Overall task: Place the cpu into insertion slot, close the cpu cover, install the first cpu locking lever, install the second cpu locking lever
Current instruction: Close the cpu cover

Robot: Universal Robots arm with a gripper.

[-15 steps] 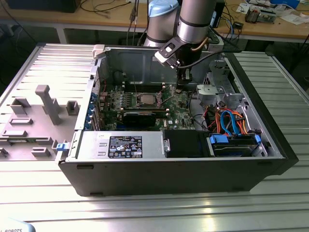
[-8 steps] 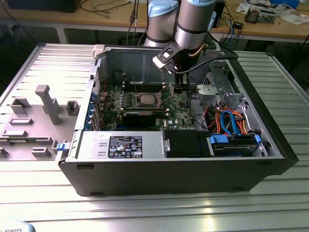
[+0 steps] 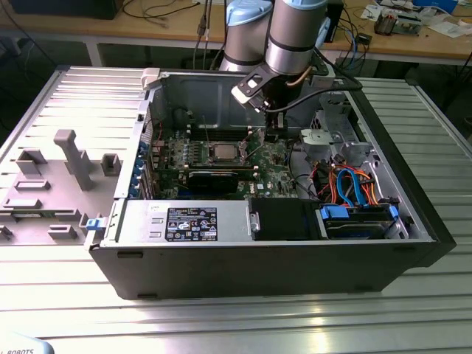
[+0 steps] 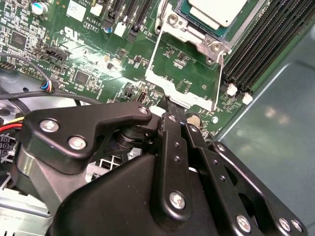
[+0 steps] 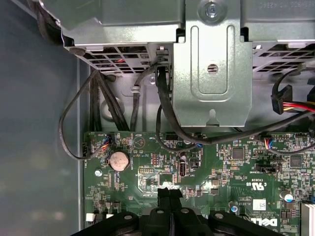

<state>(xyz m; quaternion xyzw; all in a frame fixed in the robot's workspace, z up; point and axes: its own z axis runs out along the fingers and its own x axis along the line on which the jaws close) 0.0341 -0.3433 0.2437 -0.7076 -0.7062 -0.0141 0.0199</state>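
Claw (image 4: 169, 103) clenched w/ tips nxt to open cpu cover (image 4: 177, 93) edge; cpu (image 4: 216, 10) sits in insertion slot (image 4: 194, 39) past cover.

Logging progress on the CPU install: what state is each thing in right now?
cpu: seated, top bare.
slot: filled, uncovered.
cover: open, lying back over the board.
gripper: shut, tips by the cover's free edge.
case: lying flat, side open.
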